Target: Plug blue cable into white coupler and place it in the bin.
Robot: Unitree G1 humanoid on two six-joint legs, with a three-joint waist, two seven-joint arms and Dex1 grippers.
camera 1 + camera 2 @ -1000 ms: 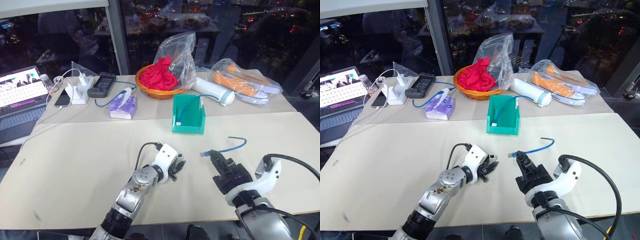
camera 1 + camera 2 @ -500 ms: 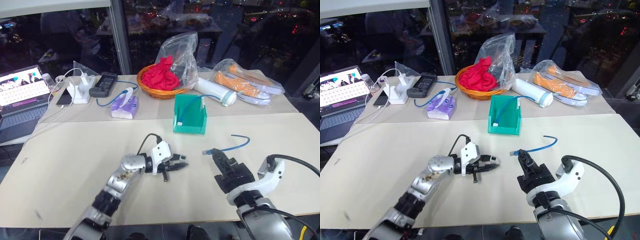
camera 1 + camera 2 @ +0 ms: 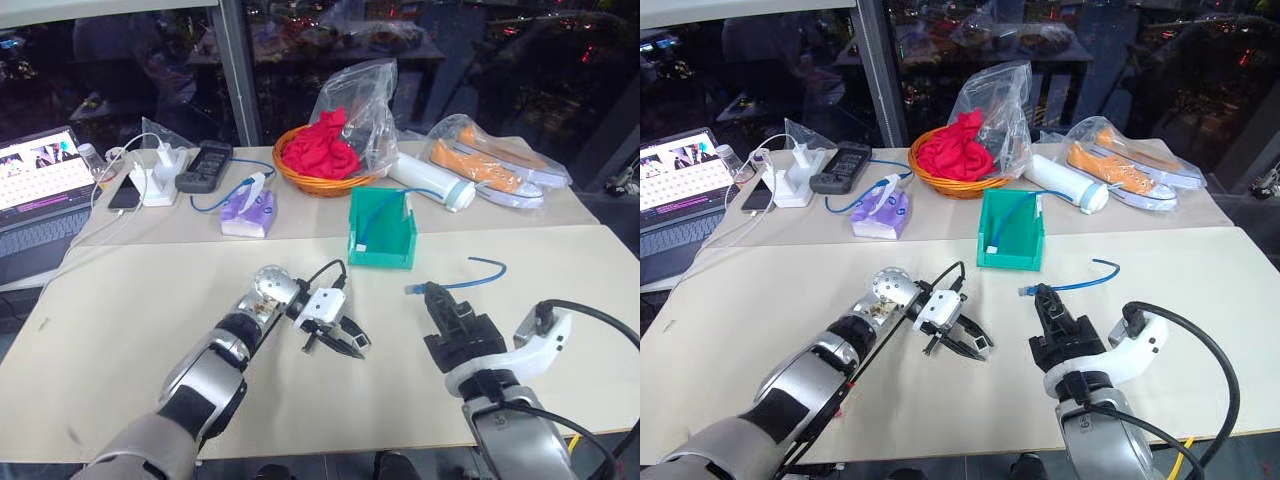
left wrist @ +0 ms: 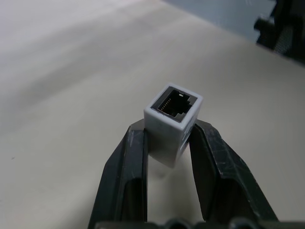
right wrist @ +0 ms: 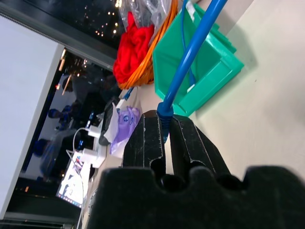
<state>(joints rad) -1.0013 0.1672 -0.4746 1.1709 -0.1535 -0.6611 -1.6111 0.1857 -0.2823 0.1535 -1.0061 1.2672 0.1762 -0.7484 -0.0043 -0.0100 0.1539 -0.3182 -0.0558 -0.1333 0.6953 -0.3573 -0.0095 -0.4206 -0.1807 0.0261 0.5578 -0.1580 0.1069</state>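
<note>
Over the beige desk (image 3: pixel 120 330) before dark night windows, the left gripper (image 4: pixel 167 157) clamps the white coupler (image 4: pixel 172 121) in its fingers, the right gripper (image 5: pixel 166 138) pinches the blue cable (image 5: pixel 193 47), and the bin (image 3: pixel 380 240) stands just beyond.

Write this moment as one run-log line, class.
left gripper: shut on tiny white plastic coupler | right gripper: shut on thin blue cable | unplugged | teal plastic bin: behind

The left pincer (image 3: pixel 340 343) is held above the middle of the table, its fingers squeezed on something small. The right pincer (image 3: pixel 432 296) is pinched tight, pointed forward near the table's front edge.
</note>
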